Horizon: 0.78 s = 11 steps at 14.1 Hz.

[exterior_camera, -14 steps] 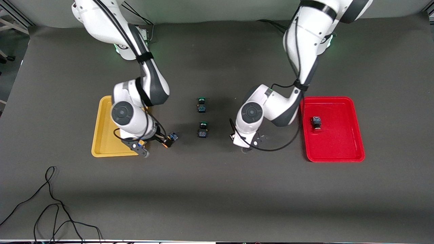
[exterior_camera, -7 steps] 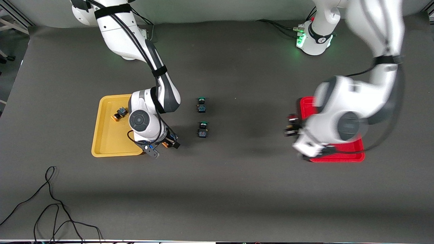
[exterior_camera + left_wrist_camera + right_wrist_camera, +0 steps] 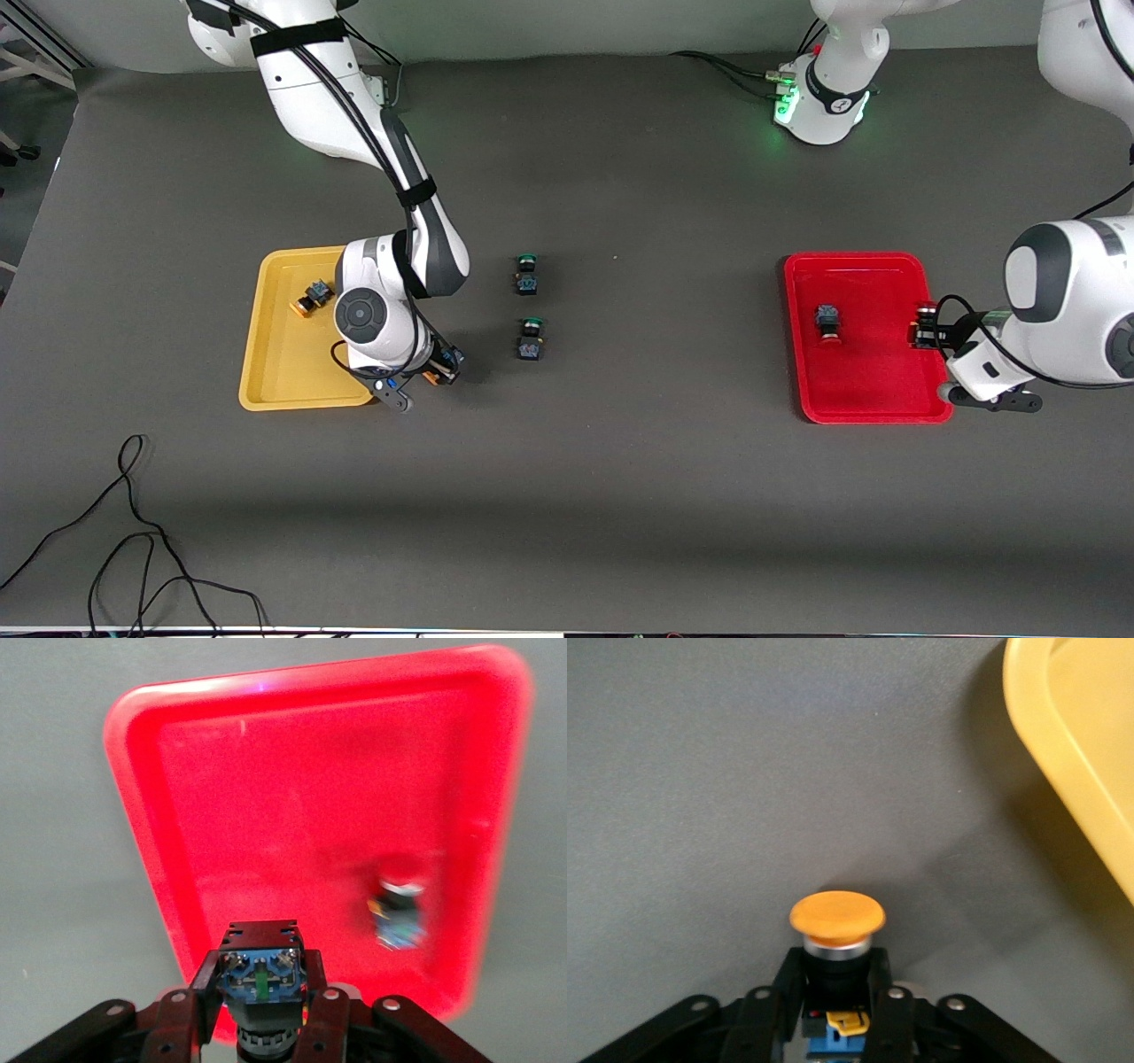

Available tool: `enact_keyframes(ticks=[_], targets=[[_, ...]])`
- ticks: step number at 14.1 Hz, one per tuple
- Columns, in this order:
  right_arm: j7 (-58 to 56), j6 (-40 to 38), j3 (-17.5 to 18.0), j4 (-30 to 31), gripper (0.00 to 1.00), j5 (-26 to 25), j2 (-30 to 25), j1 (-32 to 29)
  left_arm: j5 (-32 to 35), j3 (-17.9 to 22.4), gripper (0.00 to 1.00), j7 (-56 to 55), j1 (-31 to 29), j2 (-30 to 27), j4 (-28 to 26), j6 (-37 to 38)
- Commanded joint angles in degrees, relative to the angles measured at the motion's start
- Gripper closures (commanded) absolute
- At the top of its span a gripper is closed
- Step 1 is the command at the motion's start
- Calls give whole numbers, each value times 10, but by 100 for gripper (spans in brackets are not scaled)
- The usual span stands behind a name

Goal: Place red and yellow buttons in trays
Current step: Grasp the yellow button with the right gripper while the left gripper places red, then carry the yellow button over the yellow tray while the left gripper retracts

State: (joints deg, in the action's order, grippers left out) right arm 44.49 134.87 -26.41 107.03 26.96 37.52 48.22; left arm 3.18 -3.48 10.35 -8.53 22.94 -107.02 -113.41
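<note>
From where I sit I count six buttons and two trays on the dark counter. Nearest the front camera, the right pincer is down at the counter just beside the yellow tray's corner on the side facing the middle of the counter, clamped on one yellow-capped button; the right wrist view shows its orange-yellow cap sticking out past the fingers, over bare counter, with the tray rim close by. At the left arm's end of the counter, the left pincer hangs over the red tray's outer rim, closed on a red-capped button; in the left wrist view I see that button's blue-and-black body gripped between the fingers. A second red-capped button lies inside the red tray, well apart from the held one. In the middle of the counter two green-capped buttons sit one behind the next: the nearer, then the farther. The second yellow-capped button lies inside the yellow tray toward its farther end.
</note>
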Motion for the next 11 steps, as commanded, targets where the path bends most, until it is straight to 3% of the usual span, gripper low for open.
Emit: enact_keyframes(ticks=[1,4,5,6,7,9,11], targets=[[-24,-24,-11,5,82,18,-41,-2,23,-8,89,6,-2,-11,-101,-128],[-59,-119,-70,4,82,13,-105,-7,38,-1,88,5,-2,-3,-145,-192],[-83,-149,-101,5,82,13,-123,-6,38,0,79,7,-2,-3,-145,-190],[-113,-170,-130,6,82,11,-133,-5,38,1,43,8,-2,-3,-143,-184],[-149,-188,-159,7,82,11,-136,-5,38,1,2,8,-1,-3,-140,-182],[-220,-196,-200,29,82,12,-135,-3,38,0,0,10,-2,-10,-119,-155],[-281,-157,-214,69,82,15,-133,-7,38,-1,0,8,-1,-17,-65,-77]])
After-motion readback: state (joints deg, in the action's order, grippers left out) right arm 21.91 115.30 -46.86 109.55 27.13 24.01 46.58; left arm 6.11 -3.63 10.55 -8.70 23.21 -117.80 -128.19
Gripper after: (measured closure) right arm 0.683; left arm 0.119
